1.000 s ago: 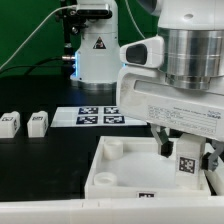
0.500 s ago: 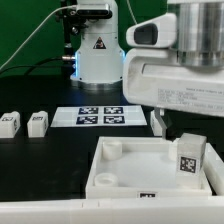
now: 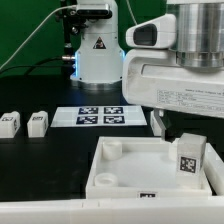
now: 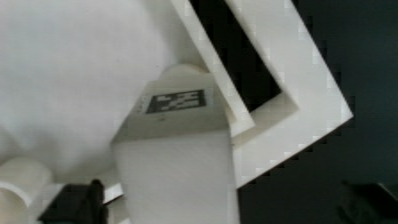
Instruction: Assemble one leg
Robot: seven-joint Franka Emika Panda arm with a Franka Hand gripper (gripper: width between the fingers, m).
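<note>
One big white arm head fills the upper right of the exterior view, and its gripper [image 3: 165, 122] hangs just above the far right part of the white panel [image 3: 130, 160]. I can only make out one dark finger [image 3: 157, 121] clearly, but the claw is apart — nothing looks held in it.

Next down in size, the panel lies flat at the near side, with a round socket at its far left corner.

Behind it, the marker board [image 3: 99, 116] lies flat on the black table [image 3: 40, 165], showing four printed tags.

Then the leg [image 3: 189, 157] — it stands upright in the panel's near right corner, long axis vertical, tag facing the camera. The wrist view shows the leg [image 4: 175, 140] as a white post with its tag. No readable text on any of it, just black-and-white patterns.

Smallest: two more little tagged blocks [image 3: 38, 123] sit far left on the table, side by side.
</note>
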